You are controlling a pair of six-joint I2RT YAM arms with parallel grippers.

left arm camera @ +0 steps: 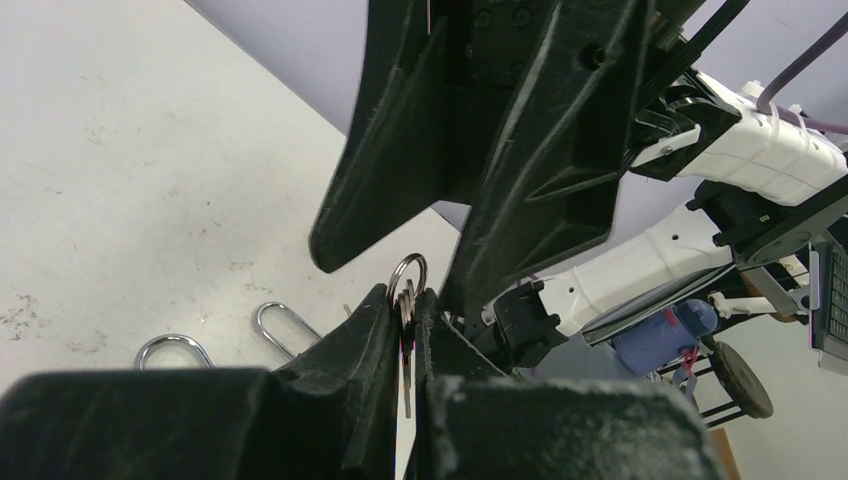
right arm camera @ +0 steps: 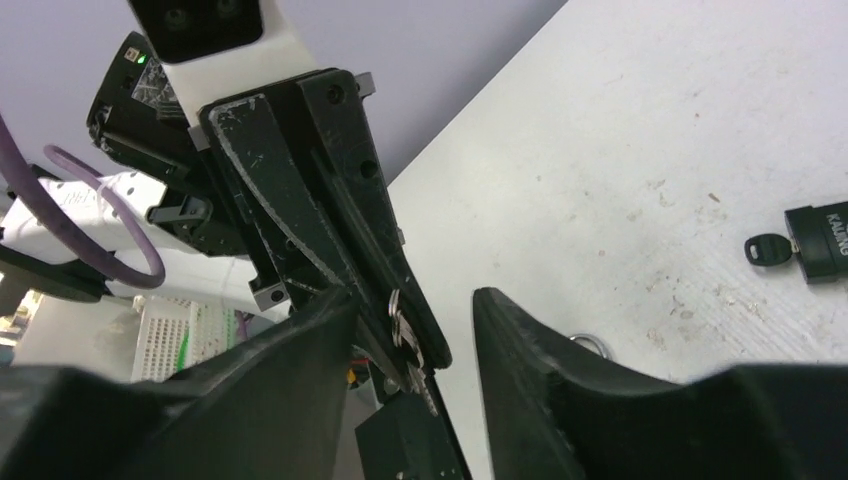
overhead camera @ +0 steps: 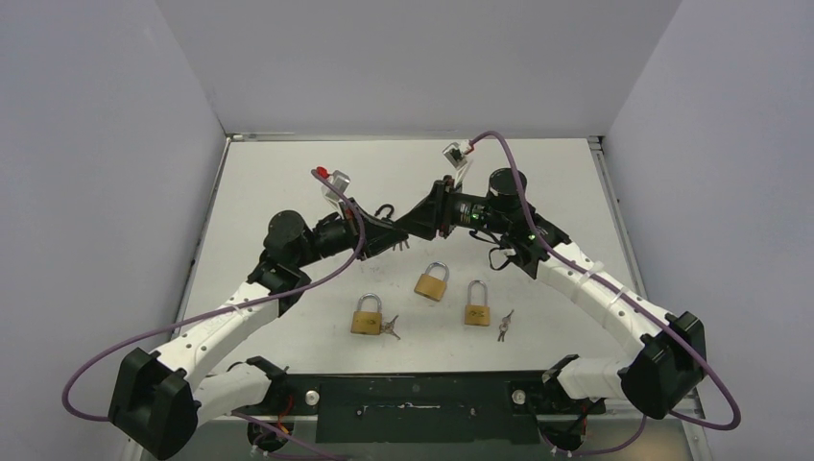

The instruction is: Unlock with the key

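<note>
Left wrist camera catches what the overhead misses: the left pincer [left arm camera: 404, 298] clamped tight on a small silver key [left arm camera: 405, 315], its ring [left arm camera: 408, 268] poking up past the fingertips. Just ahead, the right pincer [left arm camera: 390, 262] stands with its black fingers spread wide, one on either side of the ring and touching nothing.

Right wrist camera gives the reverse angle, with key and ring hanging between that pincer's parted fingers. It shows a black padlock [right arm camera: 818, 243] on the white worktop [right arm camera: 650, 130], well clear of the pincer, with a black-headed key [right arm camera: 765, 248] at its end.

Top external camera alone takes in three brass padlocks [overhead camera: 432, 281] on the worktop, nearer the arm bases than either pincer, two with loose keys [overhead camera: 391, 328] beside them.

From above, the held key peeks out by the left fingertips. Its blade is partly buried between the left fingers, teeth unreadable. Two silver shackle loops [left arm camera: 285, 325] show beyond the left pincer, their bodies hidden. The black padlock is cut off by the frame edge.
</note>
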